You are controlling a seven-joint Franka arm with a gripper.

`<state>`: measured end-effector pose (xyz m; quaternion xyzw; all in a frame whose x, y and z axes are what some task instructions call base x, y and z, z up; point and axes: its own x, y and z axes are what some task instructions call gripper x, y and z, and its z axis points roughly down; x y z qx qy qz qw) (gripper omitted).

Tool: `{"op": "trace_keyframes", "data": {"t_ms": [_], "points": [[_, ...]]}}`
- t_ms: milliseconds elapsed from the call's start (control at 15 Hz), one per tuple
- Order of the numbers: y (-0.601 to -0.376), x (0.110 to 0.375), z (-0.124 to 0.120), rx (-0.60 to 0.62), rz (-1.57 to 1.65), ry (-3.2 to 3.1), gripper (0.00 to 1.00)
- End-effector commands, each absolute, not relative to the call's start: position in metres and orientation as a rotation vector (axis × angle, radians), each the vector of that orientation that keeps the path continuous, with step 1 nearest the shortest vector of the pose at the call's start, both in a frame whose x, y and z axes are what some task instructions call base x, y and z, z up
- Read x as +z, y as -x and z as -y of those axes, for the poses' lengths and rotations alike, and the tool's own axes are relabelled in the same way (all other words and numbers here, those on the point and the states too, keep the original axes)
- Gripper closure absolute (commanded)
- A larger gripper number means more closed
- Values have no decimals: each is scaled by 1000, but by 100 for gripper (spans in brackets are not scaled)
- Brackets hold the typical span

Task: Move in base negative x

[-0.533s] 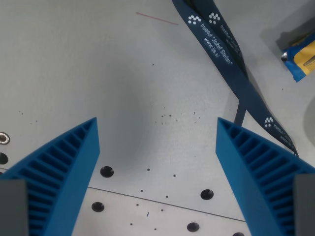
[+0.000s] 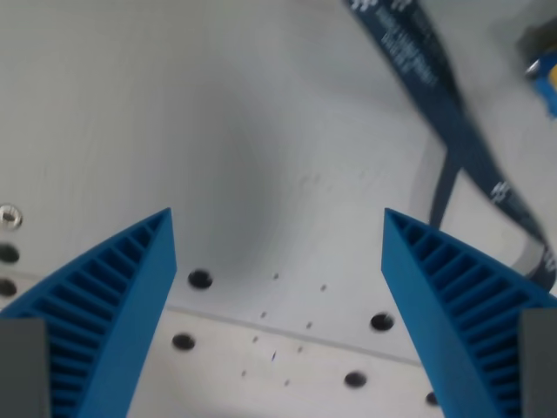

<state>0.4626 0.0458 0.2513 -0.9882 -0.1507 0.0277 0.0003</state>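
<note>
Both blue ribbed fingers (image 2: 113,296) stand spread wide, with nothing between them; our gripper (image 2: 277,300) hangs over bare surface. We count two fingers, one at the wrist view's left and one at its right.

Our task names no object to carry: the thing to be moved is the arm itself, along base negative x, so we judge there is nothing to take hold of and no grip to plan. With the fingers carrying nothing, we expect the motion to be light and free, with no load to swing or slip.

Largest below us is the grey table (image 2: 157,113), one surface, with a seam running across the lower part of the view and a plate beyond it. We count about six dark holes (image 2: 200,279) near that seam, though some lie half hidden at the edges, and one bright screw (image 2: 10,215) at the wrist view's left.

Next comes one dark blue lanyard (image 2: 452,122), a soft flat strap with white print, lying from the top toward the wrist view's right; the print is too blurred to read. It is limp and could snag if a finger dragged across it.

Smallest is one yellow and blue packet (image 2: 546,78), only partly in view at the right edge.
</note>
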Motion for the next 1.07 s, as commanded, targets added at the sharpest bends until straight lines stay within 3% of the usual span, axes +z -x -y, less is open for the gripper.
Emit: {"op": "trace_keyframes", "data": {"t_ms": [67, 1067], "points": [[-434, 259, -51, 14, 460, 3111, 0], [-349, 247, -73, 14, 460, 3111, 0]]}}
